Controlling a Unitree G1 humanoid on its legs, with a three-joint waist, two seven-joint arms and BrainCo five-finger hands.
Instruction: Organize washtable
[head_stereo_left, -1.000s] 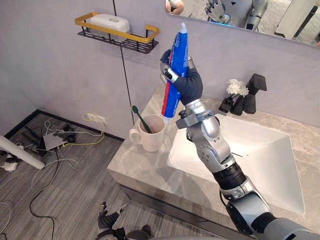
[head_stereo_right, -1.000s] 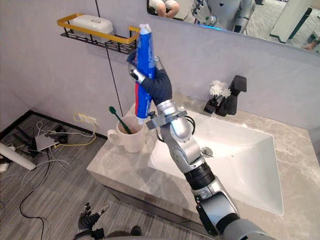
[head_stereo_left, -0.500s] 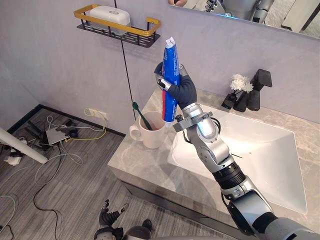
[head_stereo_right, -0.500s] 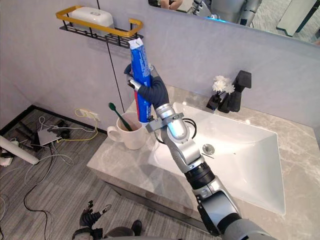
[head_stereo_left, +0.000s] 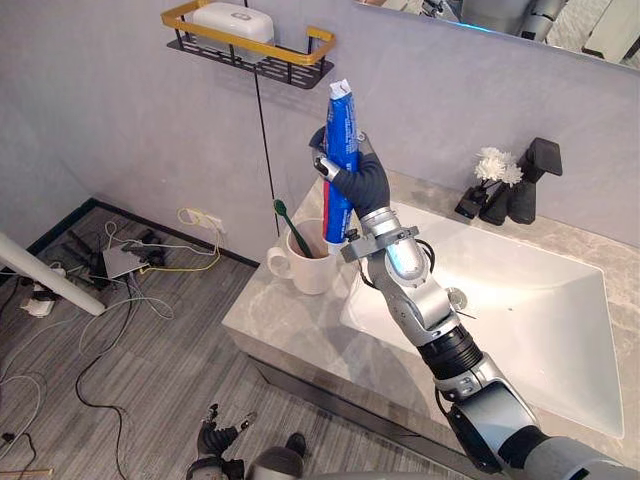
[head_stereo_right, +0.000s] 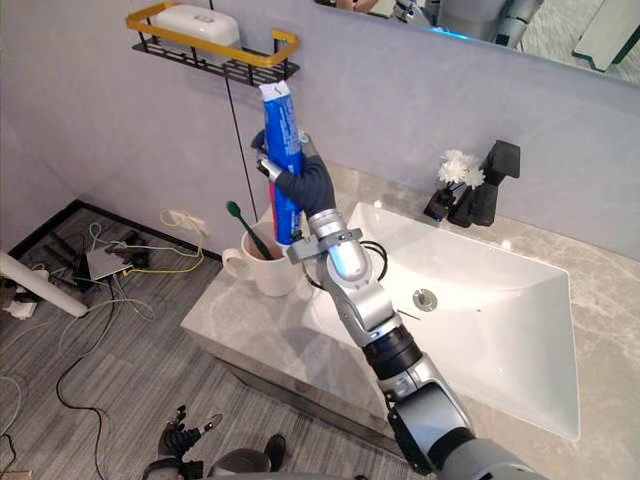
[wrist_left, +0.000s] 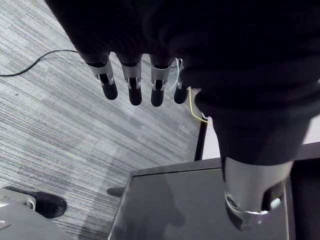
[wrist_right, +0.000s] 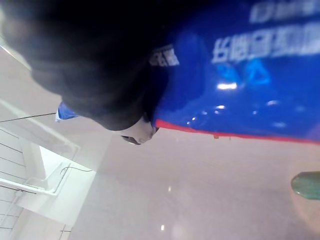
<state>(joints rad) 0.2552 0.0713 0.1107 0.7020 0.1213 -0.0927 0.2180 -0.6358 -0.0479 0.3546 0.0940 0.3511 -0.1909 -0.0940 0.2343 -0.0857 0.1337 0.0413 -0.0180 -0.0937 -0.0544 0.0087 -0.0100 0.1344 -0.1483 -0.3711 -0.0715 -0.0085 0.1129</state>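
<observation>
Where your counter (head_stereo_left: 270, 322) runs along the wall, the white sink (head_stereo_left: 530, 300) takes up most of its R side. Up on the wall, above the counter's L end, you've got a black-and-gold shelf (head_stereo_left: 250, 64) w/ a white soap box (head_stereo_left: 232, 17) in it. Your R hand (head_stereo_left: 364, 182) is raised over the counter's L end, fingers & thumb wrapped round the blue tube (head_stereo_left: 340, 118). The tube stands about upright, its lower end just above the mug (head_stereo_left: 310, 274). Can't tell if they touch. The mug sits on the counter just L of the sink, w/ a green toothbrush (head_stereo_left: 293, 228) leaning in it. A black tap (head_stereo_left: 530, 180) is behind the sink, a small white flower (head_stereo_left: 498, 164) beside it. Your L hand (wrist_left: 131, 84) hangs low over the floor, fingers straight & empty.
</observation>
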